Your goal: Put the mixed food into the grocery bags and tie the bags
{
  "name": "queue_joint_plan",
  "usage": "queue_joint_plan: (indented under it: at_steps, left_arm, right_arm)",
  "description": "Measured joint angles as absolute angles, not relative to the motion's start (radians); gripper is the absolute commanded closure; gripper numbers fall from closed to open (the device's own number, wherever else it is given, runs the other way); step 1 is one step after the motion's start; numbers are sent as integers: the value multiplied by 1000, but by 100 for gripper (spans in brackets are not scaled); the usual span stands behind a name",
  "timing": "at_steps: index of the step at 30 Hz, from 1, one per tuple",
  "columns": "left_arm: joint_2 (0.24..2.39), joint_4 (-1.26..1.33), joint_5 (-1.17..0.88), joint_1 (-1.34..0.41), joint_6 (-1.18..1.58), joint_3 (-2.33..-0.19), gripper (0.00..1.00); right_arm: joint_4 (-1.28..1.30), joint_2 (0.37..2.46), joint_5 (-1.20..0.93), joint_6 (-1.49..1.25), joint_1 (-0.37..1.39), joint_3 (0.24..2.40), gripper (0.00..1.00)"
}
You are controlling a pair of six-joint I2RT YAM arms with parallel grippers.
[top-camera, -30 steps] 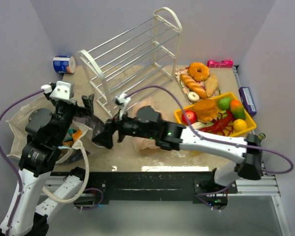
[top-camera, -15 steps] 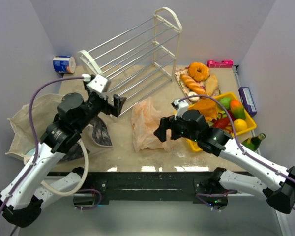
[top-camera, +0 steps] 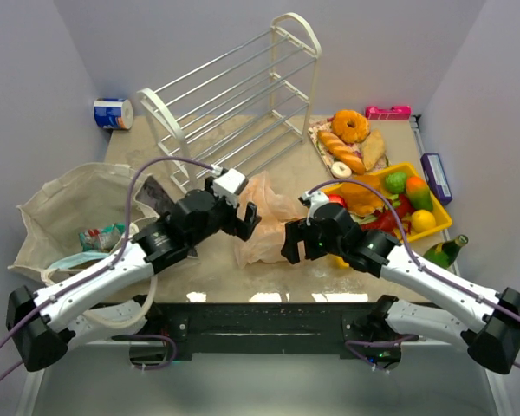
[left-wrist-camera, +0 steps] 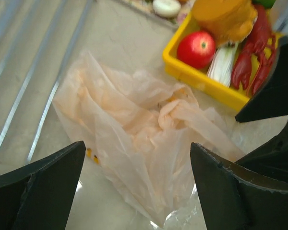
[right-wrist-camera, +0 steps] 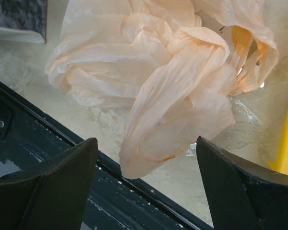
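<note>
The peach-pink plastic bag [top-camera: 264,217] lies crumpled on the table centre, not held. My left gripper [top-camera: 247,221] is open over its left side, jaws wide above the bag [left-wrist-camera: 144,139]. My right gripper [top-camera: 290,243] is open at the bag's right front, jaws wide over a fold [right-wrist-camera: 158,81]. The beige tote [top-camera: 61,204] lies open at the left with snack packets [top-camera: 100,236] inside. The red apple [top-camera: 334,201] [left-wrist-camera: 197,48], green fruit [top-camera: 396,182] and yellow fruit [top-camera: 423,220] sit in the yellow tray [top-camera: 439,204].
A red lobster [top-camera: 386,217] lies in the tray. Bread loaves and a donut [top-camera: 351,126] lie behind it. A white wire rack [top-camera: 234,104] lies tipped at the back. A blue can [top-camera: 113,113], purple box [top-camera: 436,178] and green bottle [top-camera: 442,251] stand at the edges. The black front rail [right-wrist-camera: 62,158] is close.
My left arm has swung right from the tote to the plastic bag. My right arm has pulled back from the tote to the bag's right side. Both stay open.
</note>
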State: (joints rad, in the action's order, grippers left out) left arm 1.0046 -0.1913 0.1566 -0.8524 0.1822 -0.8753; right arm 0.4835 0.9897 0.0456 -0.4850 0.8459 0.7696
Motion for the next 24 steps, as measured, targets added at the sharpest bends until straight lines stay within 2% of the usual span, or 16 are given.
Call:
queue_joint_plan:
  at_steps: [6,12,19,22,23,24]
  left_arm:
    - [1085,-162,137,-854,338,-690,2]
    - [1087,-125,133,-854,434,-637,2]
    - [1095,-62,101,-854,506,-589,2]
    - [1096,-12,66,-854,537,-548,11]
    - [1097,6,54,-853,543,-535,27]
    - [1098,21,44,-854,550,-523,37]
  right_arm:
    - [444,1096,15,-473,846,770,29]
    - [423,1114,1,-471,846,762,43]
    - [408,1111,1,-471,846,744,47]
    - [406,1110,1,-471,846,738,55]
    - [405,1110,1,-471,846,736,64]
    - [404,1110,1,-470,846,734,71]
